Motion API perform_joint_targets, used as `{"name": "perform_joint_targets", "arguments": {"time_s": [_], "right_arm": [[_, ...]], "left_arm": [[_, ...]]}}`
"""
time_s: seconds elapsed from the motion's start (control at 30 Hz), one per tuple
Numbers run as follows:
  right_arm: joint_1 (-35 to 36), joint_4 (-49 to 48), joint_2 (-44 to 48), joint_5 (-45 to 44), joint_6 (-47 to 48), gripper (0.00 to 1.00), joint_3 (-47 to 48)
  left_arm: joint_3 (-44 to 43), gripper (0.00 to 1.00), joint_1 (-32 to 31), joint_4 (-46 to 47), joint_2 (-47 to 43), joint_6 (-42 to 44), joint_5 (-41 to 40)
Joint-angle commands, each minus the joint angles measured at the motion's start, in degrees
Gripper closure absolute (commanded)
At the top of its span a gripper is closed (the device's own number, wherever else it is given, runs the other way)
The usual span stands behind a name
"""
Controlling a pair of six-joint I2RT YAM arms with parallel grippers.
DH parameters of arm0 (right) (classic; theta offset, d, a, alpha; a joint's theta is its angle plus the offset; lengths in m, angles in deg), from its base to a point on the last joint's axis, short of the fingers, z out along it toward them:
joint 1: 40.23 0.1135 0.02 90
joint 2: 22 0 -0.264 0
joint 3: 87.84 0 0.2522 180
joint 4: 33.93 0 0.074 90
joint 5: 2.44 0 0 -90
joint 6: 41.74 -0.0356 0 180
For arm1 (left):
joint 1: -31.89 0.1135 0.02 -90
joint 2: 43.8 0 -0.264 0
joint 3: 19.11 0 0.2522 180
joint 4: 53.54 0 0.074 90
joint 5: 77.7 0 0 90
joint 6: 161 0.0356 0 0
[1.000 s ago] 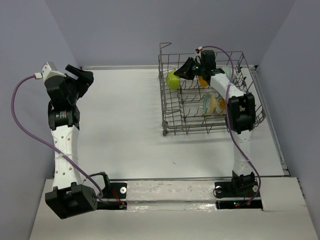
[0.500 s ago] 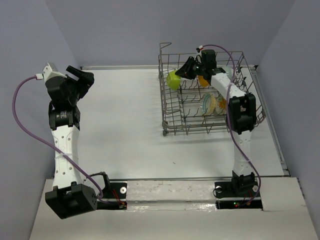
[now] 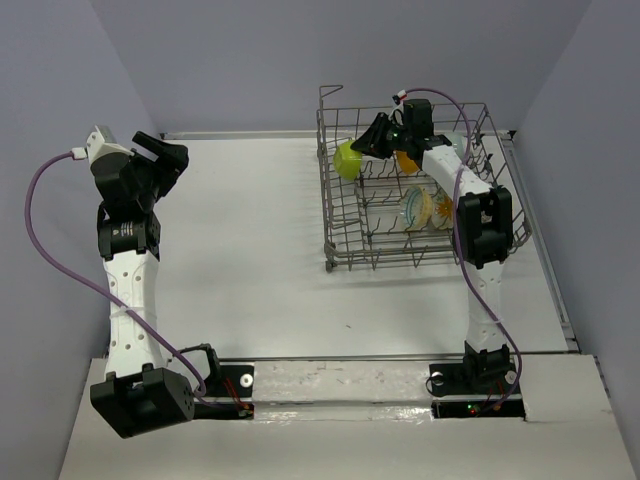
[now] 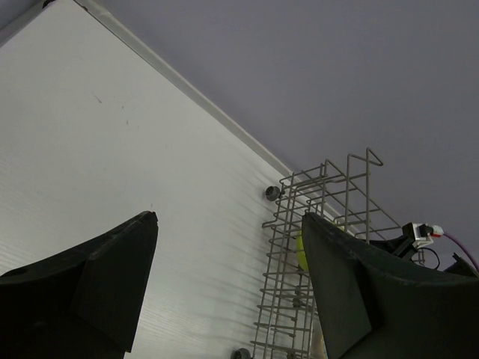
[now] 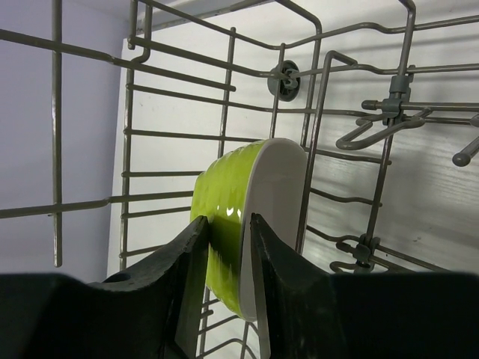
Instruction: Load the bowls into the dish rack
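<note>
White tabletop (image 3: 250, 250), grey walls: right gripper (image 5: 228, 247) inside the wire dish rack (image 5: 285, 78), jaws narrow, pinching a lime-green bowl (image 5: 224, 194) by its rim; left gripper (image 4: 228, 277) hangs wide, empty.

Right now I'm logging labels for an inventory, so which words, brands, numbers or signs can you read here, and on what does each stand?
None: no text can be read in any view.
The dish rack, the lime-green bowl, the left arm and the right arm show no readable words, numbers or logos.
</note>
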Motion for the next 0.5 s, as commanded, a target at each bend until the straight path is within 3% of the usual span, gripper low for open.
{"name": "perform_joint_targets", "arguments": {"time_s": [0.0,0.47], "right_arm": [[-0.51,7.2,-0.62,-4.8,3.64,0.66,0.12],[-0.51,9.84,-0.89,-7.96,6.1,0.63,1.88]], "left_arm": [[0.01,0.14,0.45,3.0,-0.94,-0.13,1.01],[-0.25,0.14,0.45,3.0,-0.76,-0.22,1.1]]}}
